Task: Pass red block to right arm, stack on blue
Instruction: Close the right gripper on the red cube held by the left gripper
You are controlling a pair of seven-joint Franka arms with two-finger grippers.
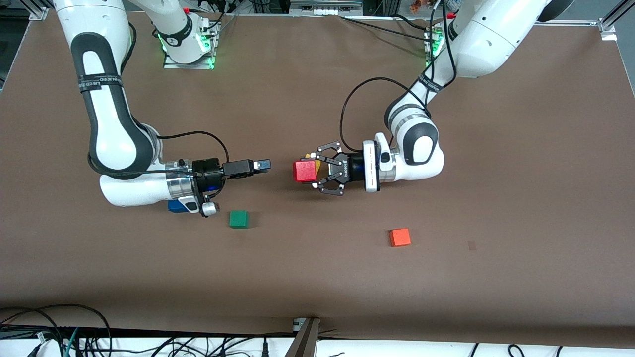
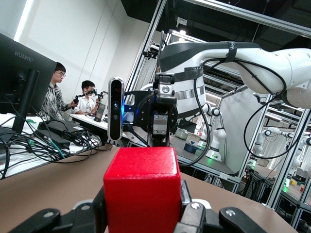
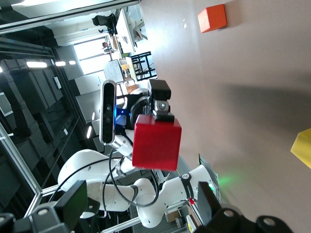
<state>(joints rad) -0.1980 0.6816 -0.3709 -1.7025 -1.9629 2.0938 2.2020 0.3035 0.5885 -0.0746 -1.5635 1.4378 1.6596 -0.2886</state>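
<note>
1. Nearest the front camera on the brown table lie the orange cube, toward the left arm's end, and the green cube, toward the right arm's end; neither belongs to the task and both sit well apart from the grippers.
2. Slightly farther from the camera, the blue cube rests on the table, mostly hidden under the right arm's wrist, so only one corner shows and nothing visible is stacked on it.
3. Over the middle of the table, the left gripper holds the red block, its claw fingers clamped on it and the block pointing toward the right arm.
4. Facing it with a clear gap between, the right gripper hovers level with the block; its slim fingers are parted wide.
5. Judged from this, the pick-up is done and the block is presented; the handover itself, the left gripper's release and the stacking on blue are all left.
6. A yellow cube shows in the right wrist view, but in the front view it is mostly hidden by the red block.
</note>
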